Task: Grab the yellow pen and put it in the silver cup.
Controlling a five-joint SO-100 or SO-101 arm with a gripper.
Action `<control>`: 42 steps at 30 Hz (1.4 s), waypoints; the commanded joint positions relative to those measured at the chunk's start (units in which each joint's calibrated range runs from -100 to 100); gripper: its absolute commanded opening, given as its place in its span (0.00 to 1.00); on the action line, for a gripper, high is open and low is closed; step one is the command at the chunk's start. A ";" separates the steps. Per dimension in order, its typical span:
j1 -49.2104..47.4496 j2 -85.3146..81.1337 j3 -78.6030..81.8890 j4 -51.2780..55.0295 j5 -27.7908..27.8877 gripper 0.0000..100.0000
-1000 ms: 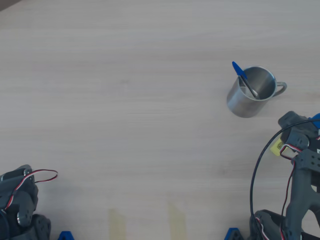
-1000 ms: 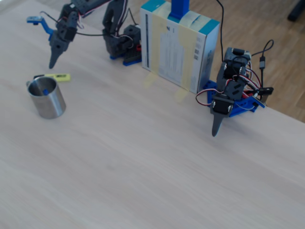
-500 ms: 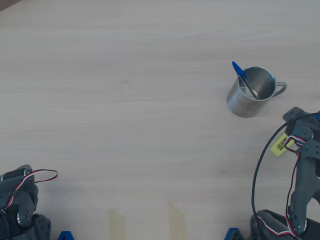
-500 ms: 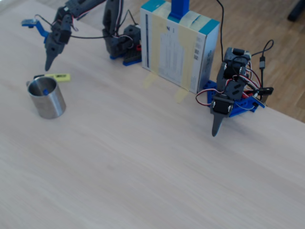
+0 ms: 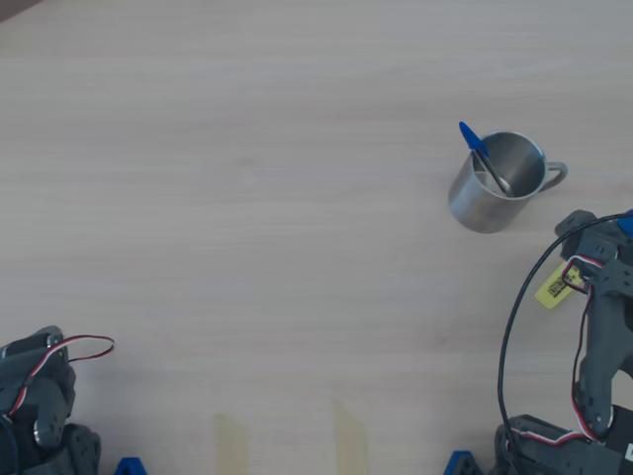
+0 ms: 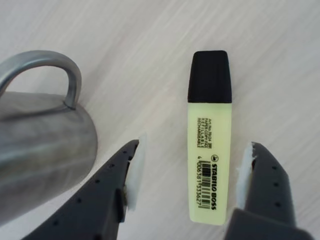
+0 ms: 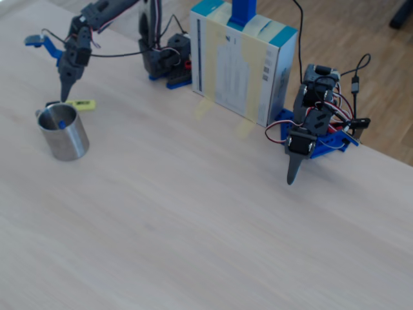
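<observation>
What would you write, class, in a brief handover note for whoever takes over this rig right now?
Gripper: open, jaws either side of the chunky yellow highlighter pen with black cap, not gripping.
Pen: flat on the wooden table, beside the shiny steel cup, near its handle.
Cup: upright, holds a thin blue pen.
Done: approach and alignment.
Left: lower, close, lift, drop pen in cup.

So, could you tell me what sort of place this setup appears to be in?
Probably a hobbyist or lab robotics bench: a pale wood-grain table carries two small arms on blue bases, one parked idle, with loose wiring and a cardboard box propping a blue post. A wooden floor shows behind.
</observation>
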 commanded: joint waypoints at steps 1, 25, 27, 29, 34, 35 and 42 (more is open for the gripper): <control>1.37 0.57 -3.07 -0.56 1.49 0.29; 5.21 9.96 -2.70 -0.56 3.68 0.29; 4.94 10.71 -2.89 -0.56 3.68 0.29; 4.86 11.37 -2.89 -0.56 3.68 0.29; 3.98 11.37 -3.07 -0.56 3.68 0.29; 3.55 11.21 -3.07 -0.56 3.57 0.29; 3.29 11.87 -3.07 -0.56 3.57 0.29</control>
